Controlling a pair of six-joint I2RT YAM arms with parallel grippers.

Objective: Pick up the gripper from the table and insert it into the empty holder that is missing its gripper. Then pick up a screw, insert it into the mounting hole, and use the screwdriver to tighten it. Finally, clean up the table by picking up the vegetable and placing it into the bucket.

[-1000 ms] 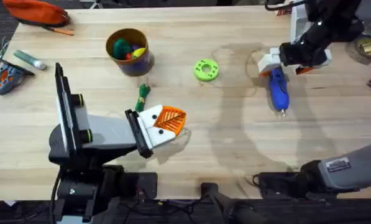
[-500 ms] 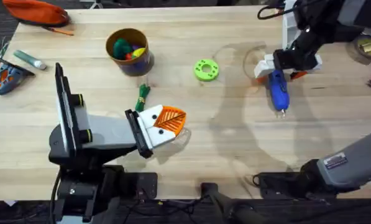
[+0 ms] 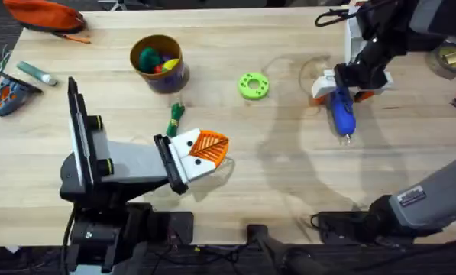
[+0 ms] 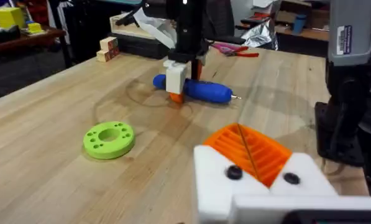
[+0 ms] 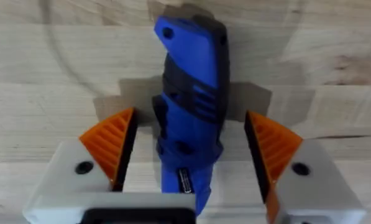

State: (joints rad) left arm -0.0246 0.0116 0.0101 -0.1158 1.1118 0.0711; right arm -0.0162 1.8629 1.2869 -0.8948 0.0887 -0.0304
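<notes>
The blue screwdriver lies on the table at the right, tip toward me. My right gripper stands open astride its rear end, and each orange pad keeps a gap from the blue body. My left gripper hovers low at the centre, shut on nothing, with orange ribbed tips on both white mounts and a dark screw in each. The vegetable lies just beyond it. The bucket stands at the back left with toys inside. A loose gripper piece and an empty holder are out of view.
A lime-green disc with holes sits at mid-table between the bucket and the screwdriver. An orange pouch, a grey-green marker and a small tool lie at the far left. A tape roll is at the right edge.
My right gripper has moved left and settled over the screwdriver's rear end. The left arm, vegetable and bucket have not moved.
</notes>
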